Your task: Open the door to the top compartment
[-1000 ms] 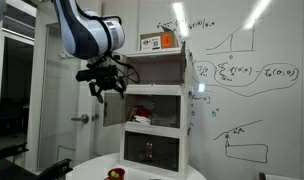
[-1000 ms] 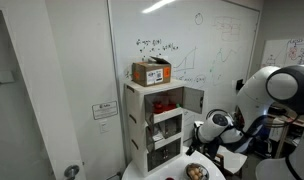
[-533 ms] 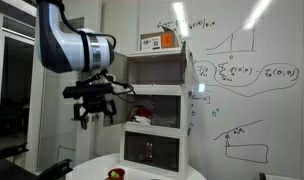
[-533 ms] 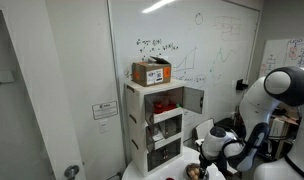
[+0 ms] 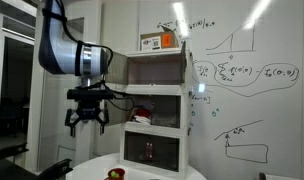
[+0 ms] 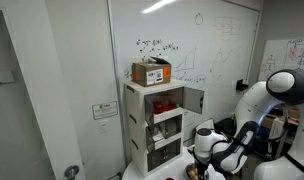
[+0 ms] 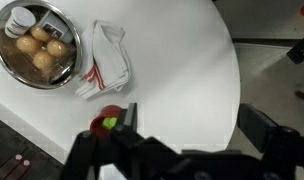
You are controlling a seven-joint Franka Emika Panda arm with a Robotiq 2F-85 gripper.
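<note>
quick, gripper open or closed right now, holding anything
Gripper: open, jaws spread apart, holding nothing.

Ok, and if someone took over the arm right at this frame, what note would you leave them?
Gripper: open, empty, hanging over the round table, apart from the cabinet.
Door of the top compartment: swung open.
Done: the opening, as far as the views show.
Left: probably only to pull away, clear of the bowl and cloth below.
</note>
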